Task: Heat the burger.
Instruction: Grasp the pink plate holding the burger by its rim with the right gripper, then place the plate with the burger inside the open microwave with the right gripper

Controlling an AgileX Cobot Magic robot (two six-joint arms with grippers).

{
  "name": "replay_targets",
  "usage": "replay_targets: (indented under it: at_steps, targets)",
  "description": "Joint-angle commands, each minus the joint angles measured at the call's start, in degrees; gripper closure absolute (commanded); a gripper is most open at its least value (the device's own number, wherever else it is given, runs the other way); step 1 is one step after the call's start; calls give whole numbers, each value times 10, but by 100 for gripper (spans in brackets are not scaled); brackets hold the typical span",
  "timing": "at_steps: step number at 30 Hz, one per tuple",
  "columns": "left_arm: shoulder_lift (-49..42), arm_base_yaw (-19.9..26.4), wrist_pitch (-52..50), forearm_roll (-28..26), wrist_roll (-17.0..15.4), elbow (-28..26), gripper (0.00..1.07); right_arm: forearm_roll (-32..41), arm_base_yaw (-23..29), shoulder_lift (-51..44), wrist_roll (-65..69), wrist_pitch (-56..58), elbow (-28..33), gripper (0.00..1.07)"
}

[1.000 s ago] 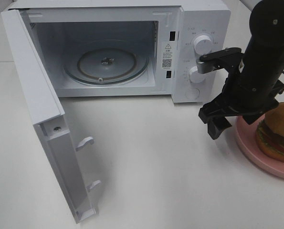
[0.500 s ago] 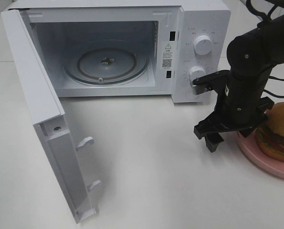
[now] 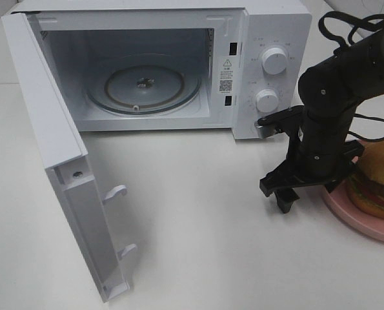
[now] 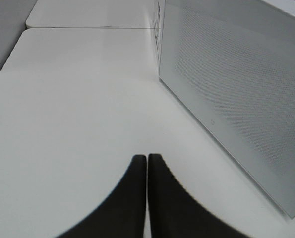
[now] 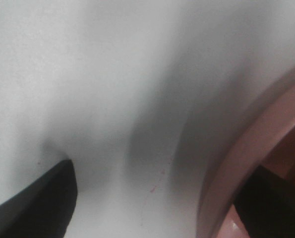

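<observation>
Your right gripper (image 3: 306, 188), spread wide, straddles the left rim of the plate (image 3: 346, 210), likely to carry plate and burger (image 3: 375, 181) together. Burger sits on it, right of the open microwave (image 3: 275, 26). Your left gripper (image 4: 147, 164) is pinched shut.

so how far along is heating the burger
Done: the microwave door stands open, glass turntable bare. In hand: the right gripper, open, sits low with its fingers either side of the rim of the pink plate; nothing gripped yet. Left: put the burger inside, shut the door, set the dials.
</observation>
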Motion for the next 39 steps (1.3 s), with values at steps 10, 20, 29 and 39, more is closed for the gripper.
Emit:
replay_targets:
  at_steps: [10, 20, 29, 39]
  targets:
    - [-11, 2, -5, -1, 0, 1, 106, -20, -1, 3, 3, -10, -2, 60]
    - [-11, 2, -5, -1, 0, 1, 106, -34, -1, 3, 3, -10, -2, 107]
    - [-11, 2, -5, -1, 0, 1, 106, -61, 1, -5, 2, -13, -1, 107]
    - [-11, 2, -5, -1, 0, 1, 106, -110, 1, -46, 3, -19, 37, 107]
